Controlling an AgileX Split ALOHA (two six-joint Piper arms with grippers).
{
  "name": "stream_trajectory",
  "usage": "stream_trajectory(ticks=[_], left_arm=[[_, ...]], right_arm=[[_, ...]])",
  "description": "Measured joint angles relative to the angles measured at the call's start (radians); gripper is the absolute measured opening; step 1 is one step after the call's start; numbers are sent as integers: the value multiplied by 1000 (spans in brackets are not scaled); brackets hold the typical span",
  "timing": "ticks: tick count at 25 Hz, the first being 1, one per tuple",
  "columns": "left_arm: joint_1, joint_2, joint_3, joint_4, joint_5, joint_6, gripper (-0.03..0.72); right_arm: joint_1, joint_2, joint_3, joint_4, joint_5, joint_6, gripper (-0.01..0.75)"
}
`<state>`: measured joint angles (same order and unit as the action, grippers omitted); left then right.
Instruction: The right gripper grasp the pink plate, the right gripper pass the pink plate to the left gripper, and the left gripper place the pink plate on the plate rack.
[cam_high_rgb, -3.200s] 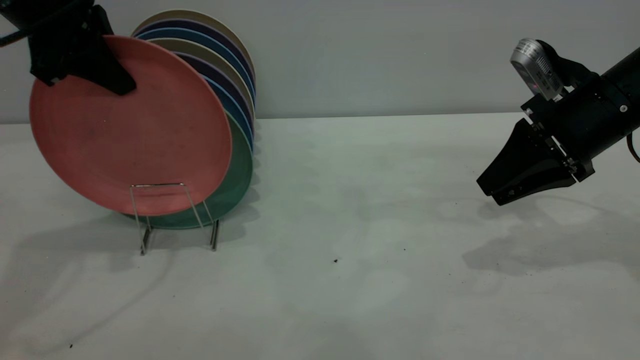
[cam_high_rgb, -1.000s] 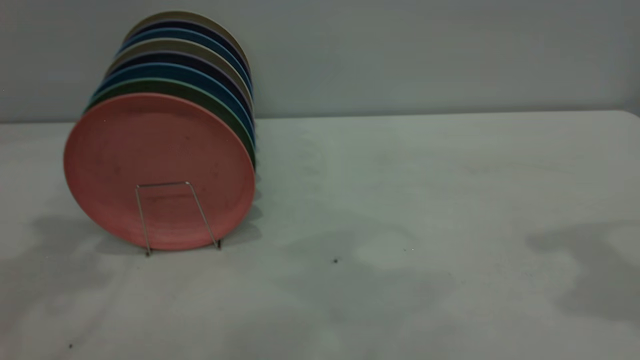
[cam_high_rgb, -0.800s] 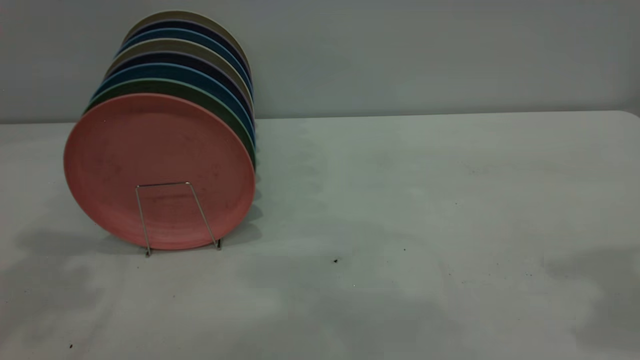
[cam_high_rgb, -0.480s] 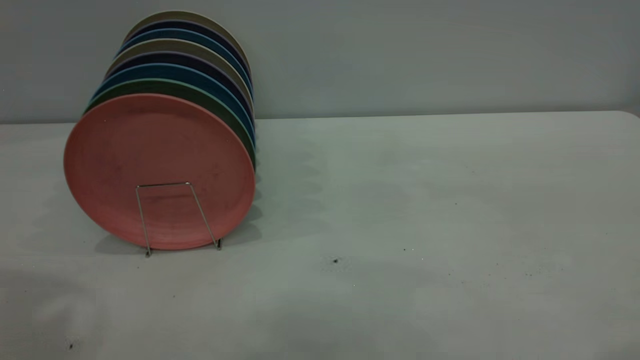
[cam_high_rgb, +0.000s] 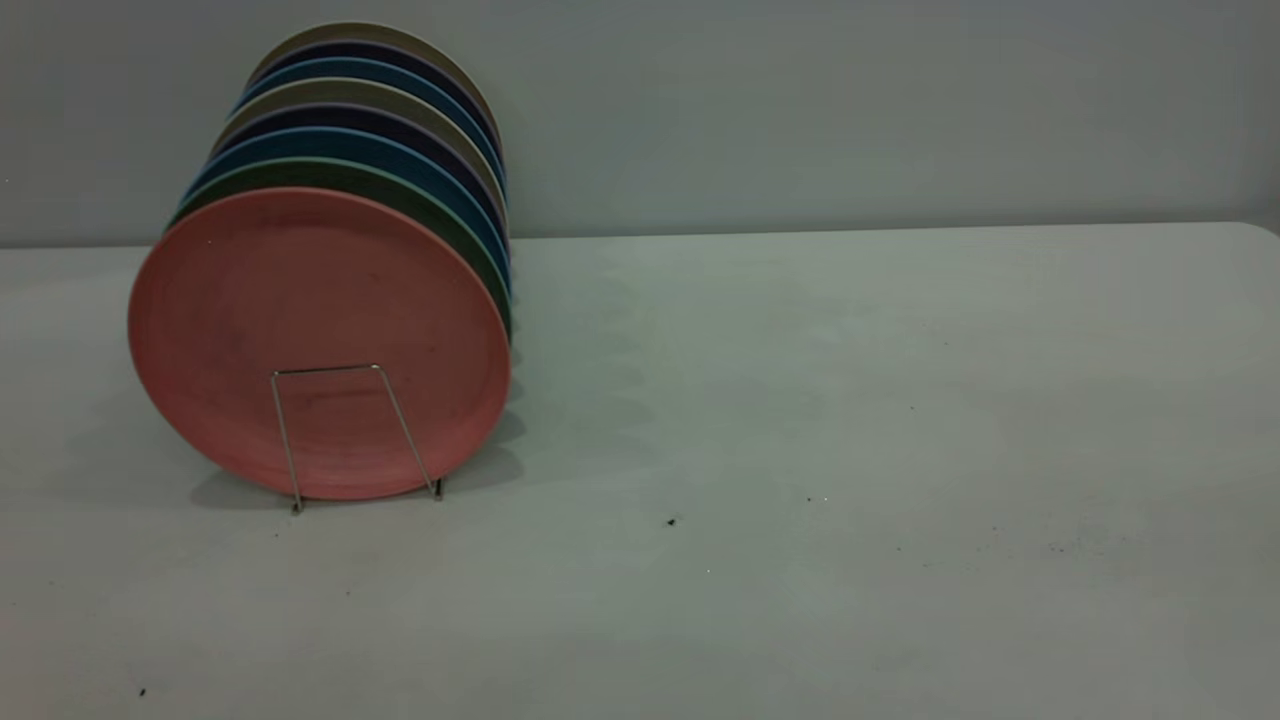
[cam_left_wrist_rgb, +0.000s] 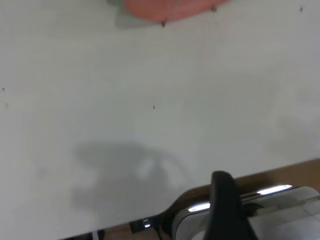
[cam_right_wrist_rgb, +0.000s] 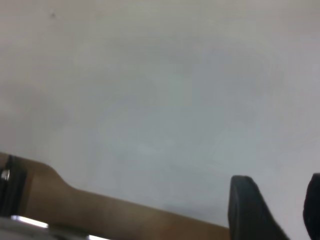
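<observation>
we see the pink plate (cam_high_rgb: 318, 340) standing upright in the plate rack (cam_high_rgb: 350, 432) near the bench's far left corner. the right gripper (cam_right_wrist_rgb: 272, 207) hangs unclenched, empty, well apart. the left gripper (cam_left_wrist_rgb: 227, 207): grip unclear.

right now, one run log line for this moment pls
pink plate: standing in plate rack, frontmost | left gripper: away, empty | right gripper: open, away, empty | task: looks complete

You are looking across the pale table (cam_left_wrist_rgb: 150, 90) at the pink plate (cam_left_wrist_rgb: 170, 7) standing far off, wire feet of the plate rack (cam_left_wrist_rgb: 163, 23) touching it. One black finger (cam_left_wrist_rgb: 225, 205) is showing near you.
</observation>
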<state>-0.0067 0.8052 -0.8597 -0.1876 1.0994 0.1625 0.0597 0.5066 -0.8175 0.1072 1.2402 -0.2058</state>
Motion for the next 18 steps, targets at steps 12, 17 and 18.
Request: stream_trajectory(ticks=[12, 17, 18], left_arm=[[0, -503, 244, 0, 6, -46, 482], [0, -633, 304, 0, 2, -50, 482], [0, -646, 320, 1, 0, -48, 482]], right_arm=[[0, -221, 231, 22, 0, 20, 290], [0, -268, 287, 22, -12, 20, 290], [0, -274, 298, 22, -25, 20, 290]])
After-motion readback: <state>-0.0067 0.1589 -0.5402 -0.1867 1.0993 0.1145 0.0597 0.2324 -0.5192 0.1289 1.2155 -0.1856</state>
